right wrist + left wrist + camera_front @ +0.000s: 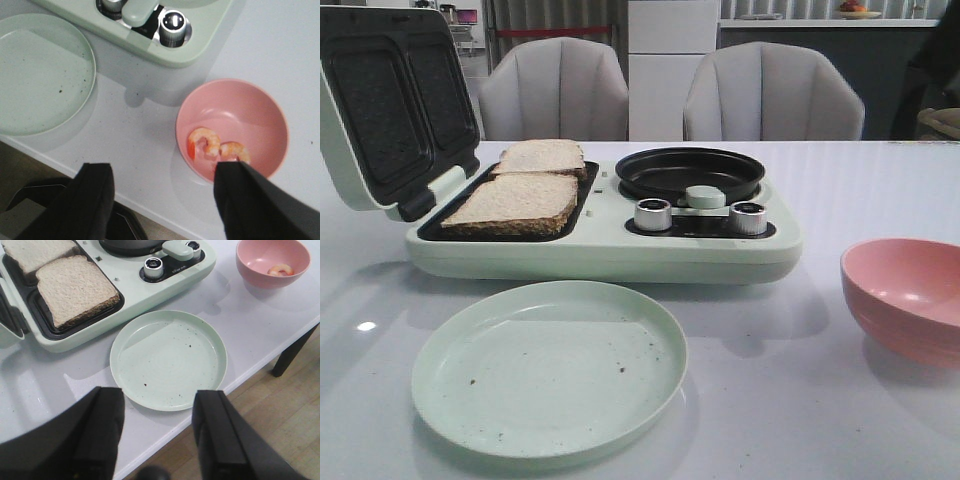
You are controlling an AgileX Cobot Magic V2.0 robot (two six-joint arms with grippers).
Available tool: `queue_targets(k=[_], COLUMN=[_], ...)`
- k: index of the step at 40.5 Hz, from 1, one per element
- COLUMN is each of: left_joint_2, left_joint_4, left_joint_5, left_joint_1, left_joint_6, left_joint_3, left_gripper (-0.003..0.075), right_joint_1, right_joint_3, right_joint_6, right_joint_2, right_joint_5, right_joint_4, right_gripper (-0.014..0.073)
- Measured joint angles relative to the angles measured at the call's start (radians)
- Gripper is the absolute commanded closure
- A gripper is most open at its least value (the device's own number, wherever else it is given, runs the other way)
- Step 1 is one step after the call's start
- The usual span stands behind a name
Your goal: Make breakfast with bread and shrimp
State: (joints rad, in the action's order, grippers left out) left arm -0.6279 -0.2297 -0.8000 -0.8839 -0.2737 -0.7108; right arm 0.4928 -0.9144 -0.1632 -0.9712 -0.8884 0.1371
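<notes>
A white counter (860, 190) carries a pale green breakfast maker (620, 250) mid-frame, a green plate (550, 368) lower centre, a pink bowl (905, 297) right.

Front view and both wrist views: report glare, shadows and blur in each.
Front view: a small bright glare spot on the white table, soft shadows beside the breakfast maker, background chairs slightly soft. Left wrist view: the green plate is sharp, the left gripper dark and blurred. Right wrist view: the shrimp are slightly soft in the pink bowl, whose rim casts a shadow.
</notes>
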Motion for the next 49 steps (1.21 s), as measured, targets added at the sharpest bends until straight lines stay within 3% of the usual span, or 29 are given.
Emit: queue_targets(k=[9, 20, 25, 32, 38, 45, 49], left_joint_2=[-0.017, -0.201, -0.303, -0.409, -0.479, -0.56, -0.621], left_joint_4=[-0.003, -0.088, -0.12, -0.129, -0.091, 0.119, 0.275], left_joint_5=[-0.01, -0.18, -0.245, -0.268, -0.251, -0.172, -0.143], left_joint_1=[0.0, 0.0, 0.049, 0.239, 0.494, 0.796, 0.932], left_joint_6=[0.0, 0.0, 0.0, 0.008, 0.096, 0.293, 0.411], left_joint_3=[0.0, -0.119, -0.18, -0.242, -0.291, -0.35, -0.388], left_gripper=[0.0335, 0.0336, 0.0336, 0.0346, 0.0445, 0.0585, 0.0619], right_joint_1=[0.0, 0.0, 0.0, 0.0, 0.0, 0.0, 0.0], right_joint_3=[0.138, 0.163, 0.163, 0.163, 0.163, 0.163, 0.163], right_joint_6=[0.0, 0.0, 0.0, 0.0, 0.0, 0.0, 0.0], right_joint_2=[0.182, 0.263, 0.263, 0.263, 0.263, 0.263, 0.263], right_joint_5=[0.002, 0.003, 0.003, 0.004, 0.004, 0.004, 0.004], right_joint_4=[0.0, 0.002, 0.002, 0.002, 0.002, 0.002, 0.002], right_gripper=[0.0057, 0.0057, 0.0057, 0.0057, 0.0057, 0.0057, 0.0057])
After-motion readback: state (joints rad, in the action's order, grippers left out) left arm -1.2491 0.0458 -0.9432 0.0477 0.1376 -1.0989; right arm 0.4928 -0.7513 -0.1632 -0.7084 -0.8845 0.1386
